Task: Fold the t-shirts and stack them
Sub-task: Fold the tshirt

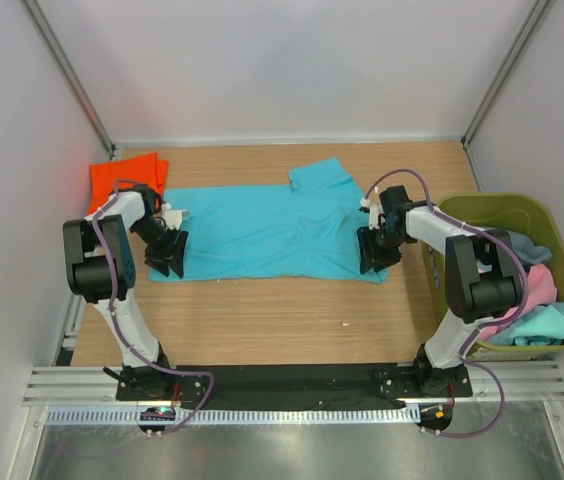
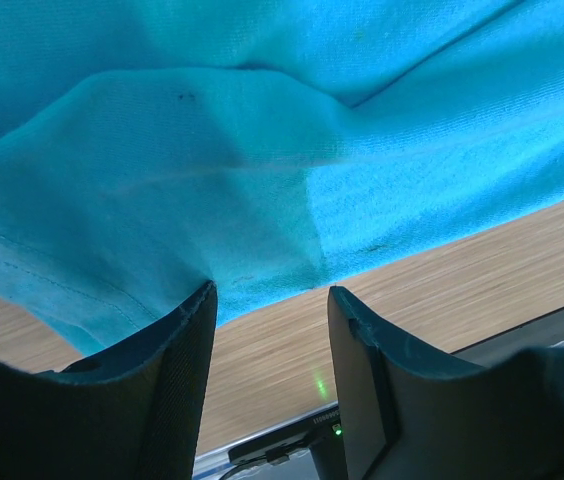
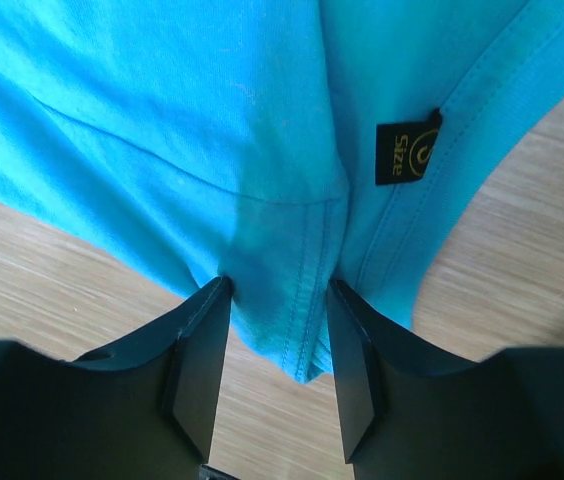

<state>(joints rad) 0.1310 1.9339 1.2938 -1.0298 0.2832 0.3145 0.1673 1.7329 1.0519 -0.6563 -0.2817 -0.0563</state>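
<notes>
A turquoise-blue t-shirt lies spread flat across the middle of the table. My left gripper is at its left front corner. In the left wrist view that gripper is open, with the shirt's edge just at the fingertips and bare wood between the jaws. My right gripper is at the shirt's right front corner. In the right wrist view that gripper is open, with a seamed corner of the shirt lying between the jaws, beside a black size tag. A folded bright orange shirt lies at the back left.
An olive-green bin stands at the right edge, close to my right arm. It holds pink, grey-blue and teal shirts. White walls enclose the table on three sides. Bare wood runs along the front.
</notes>
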